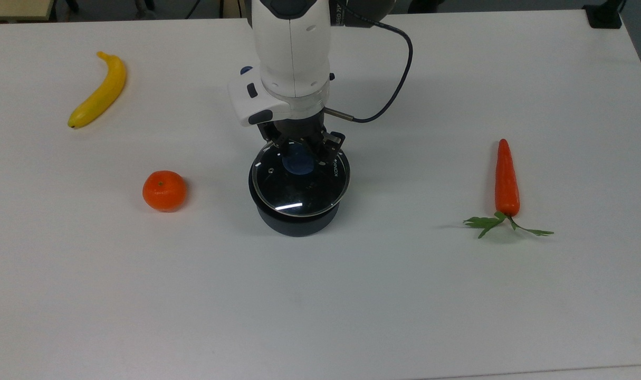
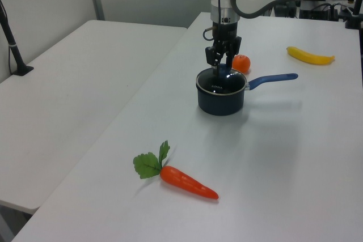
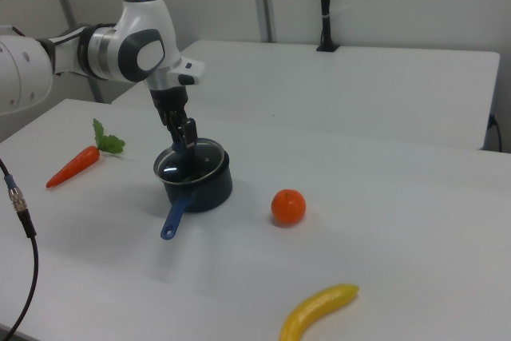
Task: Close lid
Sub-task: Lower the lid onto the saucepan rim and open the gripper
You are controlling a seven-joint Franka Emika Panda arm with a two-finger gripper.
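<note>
Black two-finger gripper (image 1: 299, 150) pointing straight down over the pot, fingers narrowed around the blue centre knob (image 1: 298, 163) of the lid; from the top view, a finger on either side of the knob, seemingly pinching it. In the left view, gripper (image 2: 222, 60) right above the pot mouth; in the right view, gripper (image 3: 183, 135) just over the glass.

Round clear glass lid with a metal rim (image 1: 300, 182) lying over the mouth of the dark round saucepan (image 1: 297, 220), roughly centred, shifted slightly toward the top view's right; whether the rim is fully seated cannot be told. "KONKA" print legible near the rim on the top view's right, small steam hole toward the top view's left. Lid (image 2: 222, 81) and lid (image 3: 190, 160) level in both side views.

Blue straight handle (image 2: 273, 79) of the saucepan (image 2: 221, 101) reaching toward the left view's right; in the right view, handle (image 3: 172, 219) reaching down from the saucepan (image 3: 200, 188).

White arm (image 1: 290, 53) rising behind the gripper, black cable (image 1: 391, 89) looping off on the top view's right.

On the white table (image 1: 352, 295): round orange tangerine (image 1: 164, 190) near the pot on the top view's left, yellow banana (image 1: 98, 92) further off toward the upper left, orange carrot with green leaves (image 1: 506, 182) well apart on the top view's right.
</note>
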